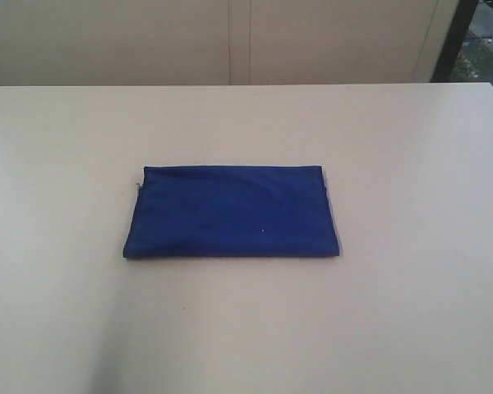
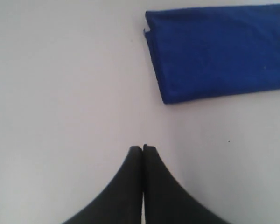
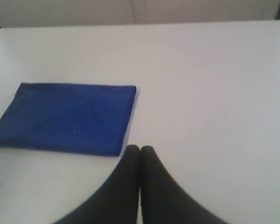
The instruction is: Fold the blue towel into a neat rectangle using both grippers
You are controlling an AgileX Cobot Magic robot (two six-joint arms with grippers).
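Looking past my left tool [image 2: 143, 148], I see its two black jaws pressed together and empty, and my right tool [image 3: 140, 148] is pinched closed the same way, neither one touching the cloth. Further out, the blue towel [image 1: 230, 212] lies flat near the middle of the pale surface [image 1: 411, 164], folded into a rectangle with a loose thread [image 1: 137, 185] at its far left corner. Beyond the surface's far edge stand pale wall panels [image 1: 230, 41].

Plain royal-blue towel [image 1: 230, 213], off-white table [image 1: 411, 164], black fingers [image 2: 133, 161].
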